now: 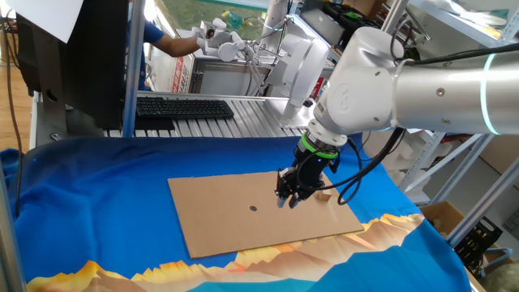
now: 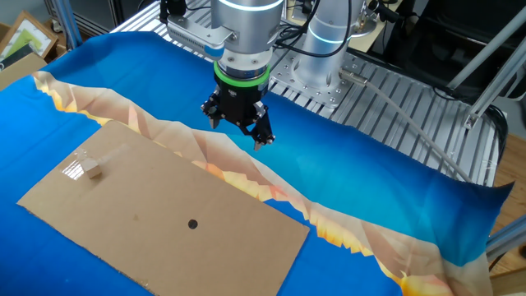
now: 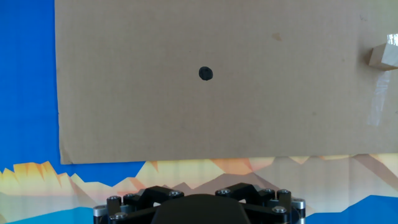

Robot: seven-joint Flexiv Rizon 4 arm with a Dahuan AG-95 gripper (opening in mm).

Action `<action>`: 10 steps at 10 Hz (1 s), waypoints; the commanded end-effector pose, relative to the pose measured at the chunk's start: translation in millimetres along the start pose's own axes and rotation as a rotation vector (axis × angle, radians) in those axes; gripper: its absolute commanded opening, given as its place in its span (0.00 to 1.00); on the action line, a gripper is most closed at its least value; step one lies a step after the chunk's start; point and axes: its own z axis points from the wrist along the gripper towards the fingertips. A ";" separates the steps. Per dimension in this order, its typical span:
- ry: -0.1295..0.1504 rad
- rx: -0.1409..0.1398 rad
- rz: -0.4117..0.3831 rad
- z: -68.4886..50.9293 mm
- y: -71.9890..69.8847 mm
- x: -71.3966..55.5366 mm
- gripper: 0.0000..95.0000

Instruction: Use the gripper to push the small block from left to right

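The small block (image 2: 93,170) is a tiny tan cube near the left end of the cardboard sheet (image 2: 164,238). In the hand view the small block (image 3: 384,56) lies at the right edge, on the cardboard sheet (image 3: 186,118). My gripper (image 2: 238,133) hovers above the blue cloth just beyond the sheet's far edge, well to the right of the block and apart from it. Its two fingertips stand apart with nothing between them. In the first fixed view my gripper (image 1: 289,200) hangs over the sheet's right part. The hand view shows only the gripper's dark base, not the fingertips.
A small dark dot (image 2: 193,223) marks the sheet's middle and shows in the hand view (image 3: 206,74). A shiny tape patch (image 2: 74,169) lies beside the block. Blue cloth (image 2: 370,189) covers the table. A keyboard (image 1: 182,107) and a metal frame stand behind.
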 end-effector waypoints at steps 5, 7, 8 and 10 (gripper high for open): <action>0.007 -0.015 0.006 -0.3 0.4 -1.4 0.00; 0.011 -0.016 0.010 -0.3 0.4 -1.4 0.00; 0.011 -0.016 0.010 -0.3 0.4 -1.4 0.00; 0.011 -0.016 0.010 -0.3 0.4 -1.4 0.00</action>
